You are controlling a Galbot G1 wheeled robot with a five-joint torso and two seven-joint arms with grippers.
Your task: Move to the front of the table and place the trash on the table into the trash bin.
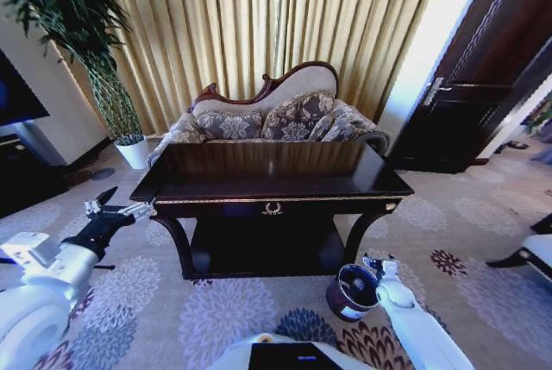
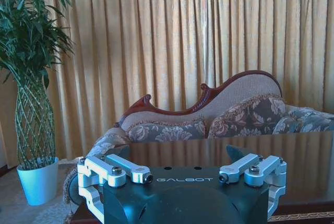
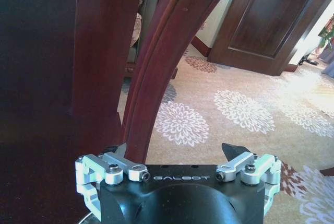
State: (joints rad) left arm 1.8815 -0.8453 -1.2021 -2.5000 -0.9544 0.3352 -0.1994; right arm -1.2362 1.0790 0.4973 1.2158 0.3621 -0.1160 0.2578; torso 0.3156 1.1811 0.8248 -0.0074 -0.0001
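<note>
The dark glossy table (image 1: pixel 285 182) with gold edging stands straight ahead of me, and its top shows bare. The trash is out of view. The small round dark trash bin (image 1: pixel 352 291) sits on the carpet by the table's front right leg. My right gripper (image 1: pixel 377 263) hangs open right beside the bin's rim. In the right wrist view that gripper (image 3: pixel 176 153) is open and empty, facing the curved table leg (image 3: pixel 159 72). My left gripper (image 1: pixel 102 203) is open off the table's front left corner. In the left wrist view it (image 2: pixel 180 157) looks across the tabletop (image 2: pixel 271 153), holding nothing.
A floral sofa (image 1: pixel 276 116) stands behind the table before gold curtains. A tall plant in a white pot (image 1: pixel 132 153) is at the back left, next to a dark cabinet (image 1: pixel 26 176). A dark door (image 1: pixel 483 85) is at the right, with open patterned carpet (image 1: pixel 466 241) before it.
</note>
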